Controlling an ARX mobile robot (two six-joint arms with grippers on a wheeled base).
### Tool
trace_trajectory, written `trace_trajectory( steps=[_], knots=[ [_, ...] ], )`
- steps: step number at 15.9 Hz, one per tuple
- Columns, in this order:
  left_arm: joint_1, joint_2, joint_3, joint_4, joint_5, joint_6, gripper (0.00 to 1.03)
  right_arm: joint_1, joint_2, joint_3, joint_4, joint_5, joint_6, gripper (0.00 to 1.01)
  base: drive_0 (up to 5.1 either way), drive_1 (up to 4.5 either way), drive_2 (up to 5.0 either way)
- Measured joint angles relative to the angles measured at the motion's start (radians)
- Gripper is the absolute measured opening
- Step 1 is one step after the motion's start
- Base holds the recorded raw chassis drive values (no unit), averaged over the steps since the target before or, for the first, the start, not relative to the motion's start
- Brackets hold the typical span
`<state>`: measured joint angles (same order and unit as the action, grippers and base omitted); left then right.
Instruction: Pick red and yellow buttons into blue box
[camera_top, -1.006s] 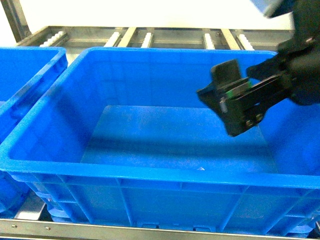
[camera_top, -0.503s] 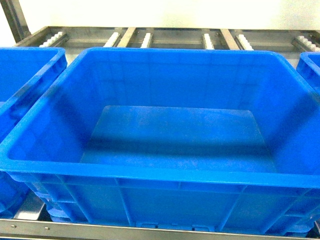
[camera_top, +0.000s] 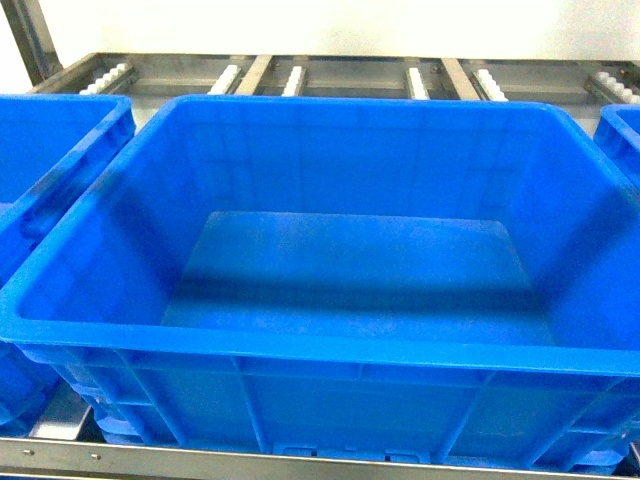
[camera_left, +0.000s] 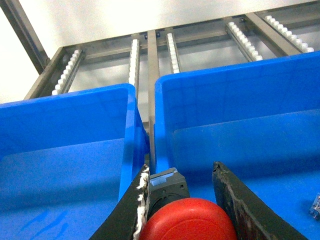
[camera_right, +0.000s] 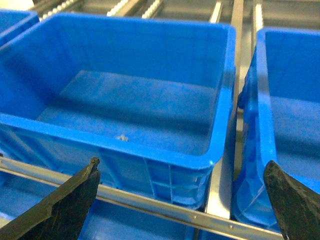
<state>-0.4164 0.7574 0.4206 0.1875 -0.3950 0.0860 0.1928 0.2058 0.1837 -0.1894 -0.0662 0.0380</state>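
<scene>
The blue box (camera_top: 350, 345) fills the head view, and its floor lies bare; neither gripper shows there. In the left wrist view my left gripper (camera_left: 180, 172) is shut on the red button (camera_left: 187, 220), red cap toward the camera and its grey-black switch block (camera_left: 167, 182) against the left finger. It hangs near the gap between the blue box (camera_left: 240, 95) and a neighbouring crate (camera_left: 65, 115). My right gripper (camera_right: 182, 170) stands wide open with nothing in it, in front of the blue box (camera_right: 150, 150). The yellow button is out of view.
More blue crates flank the box, one on the left (camera_top: 60, 150) and one on the right (camera_right: 285, 100). A metal rail (camera_right: 165, 207) runs along the front. Roller tracks (camera_top: 300, 75) lie behind. A small clear item (camera_left: 316, 206) shows at the right edge of the left wrist view.
A second ago the right gripper hung over the right side of the box in the head view. It has since left that view, and the box looks unchanged.
</scene>
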Motion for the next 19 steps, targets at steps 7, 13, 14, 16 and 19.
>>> trace_trajectory(
  steps=[7, 13, 14, 16, 19],
  knots=[
    [0.063, 0.256, 0.106, 0.067, 0.203, 0.03, 0.31, 0.056, -0.038, -0.031, 0.003, 0.138, -0.008, 0.98, 0.0, 0.0, 0.0],
    [0.14, 0.807, 0.488, -0.15, 0.627, 0.039, 0.31, 0.056, -0.038, -0.031, 0.003, 0.138, -0.008, 0.98, 0.0, 0.0, 0.0],
    [0.15, 0.855, 0.535, -0.185, 0.658, 0.038, 0.31, 0.056, -0.038, -0.031, 0.003, 0.138, -0.008, 0.98, 0.0, 0.0, 0.0],
    [0.153, 0.876, 0.552, -0.203, 0.675, 0.039, 0.31, 0.056, -0.038, -0.031, 0.003, 0.138, -0.008, 0.98, 0.0, 0.0, 0.0],
    [0.147, 0.915, 0.567, -0.202, 0.694, 0.05, 0.5, 0.056, -0.038, -0.031, 0.003, 0.138, -0.008, 0.98, 0.0, 0.0, 0.0]
  ],
)
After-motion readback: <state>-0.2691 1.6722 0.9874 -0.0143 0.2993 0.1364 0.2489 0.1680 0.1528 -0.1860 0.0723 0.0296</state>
